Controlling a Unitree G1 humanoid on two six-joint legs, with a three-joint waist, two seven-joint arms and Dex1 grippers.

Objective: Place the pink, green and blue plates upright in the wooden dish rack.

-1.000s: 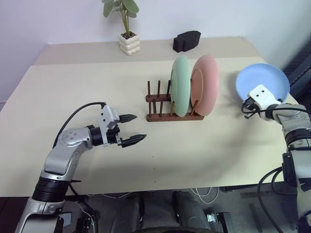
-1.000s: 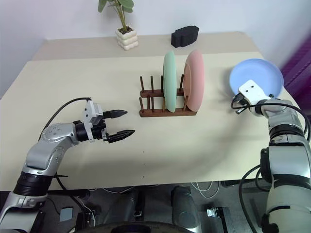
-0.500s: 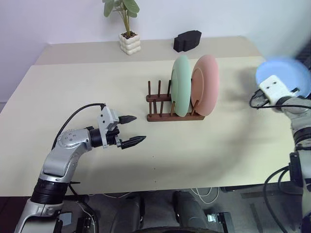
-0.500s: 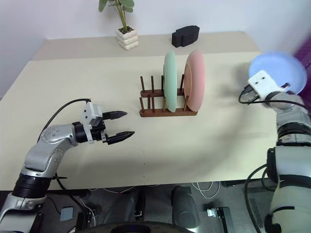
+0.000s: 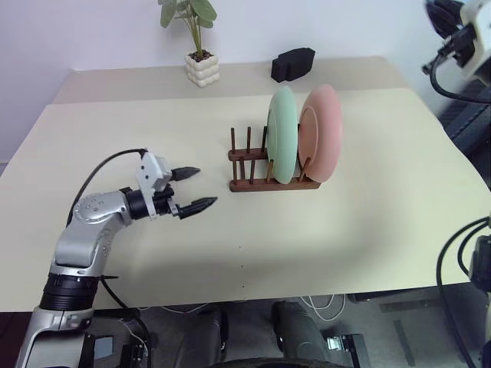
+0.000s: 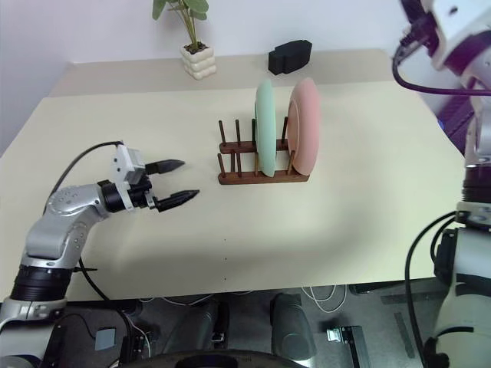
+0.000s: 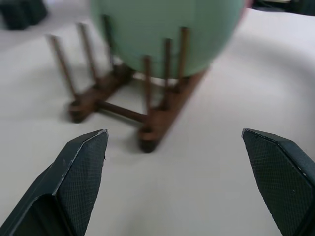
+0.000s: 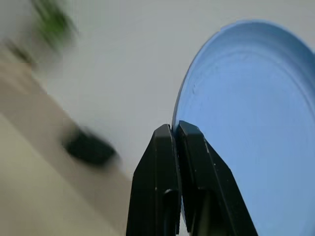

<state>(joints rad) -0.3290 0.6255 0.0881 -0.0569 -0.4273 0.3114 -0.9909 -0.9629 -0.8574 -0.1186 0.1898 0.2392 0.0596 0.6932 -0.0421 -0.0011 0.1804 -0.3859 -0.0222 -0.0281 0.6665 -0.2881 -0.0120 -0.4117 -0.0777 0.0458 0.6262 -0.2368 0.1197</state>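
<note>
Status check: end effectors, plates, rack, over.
Left end effector open, empty. Right end effector shut on round light blue plate. Mint green plate, pink plate upright in dark wooden dish rack; left slots free.

Wooden dish rack (image 7: 147,105) is showing dark, smooth-finished wood. Green plate (image 7: 167,29), pink plate (image 5: 321,130) and blue plate (image 8: 256,123) are looking matt. Left pincer (image 7: 179,162) fingertips are showing black cross-hatched texture. Desk (image 5: 345,222) is appearing matt beige.

The green plate (image 5: 283,134) is mint; the pink plate (image 5: 322,132) beside it is pastel salmon-pink. The rack (image 5: 261,165) is dark brown wood. The blue plate (image 8: 251,128) is light blue. The desk (image 5: 153,130) is pale cream. At upper centre, a black block (image 5: 293,64); upper left, a green plant (image 5: 188,14) in a white bumpy pot (image 5: 201,68). Left tool (image 5: 190,189): black fingers with cross-hatched pads (image 7: 81,169).
</note>
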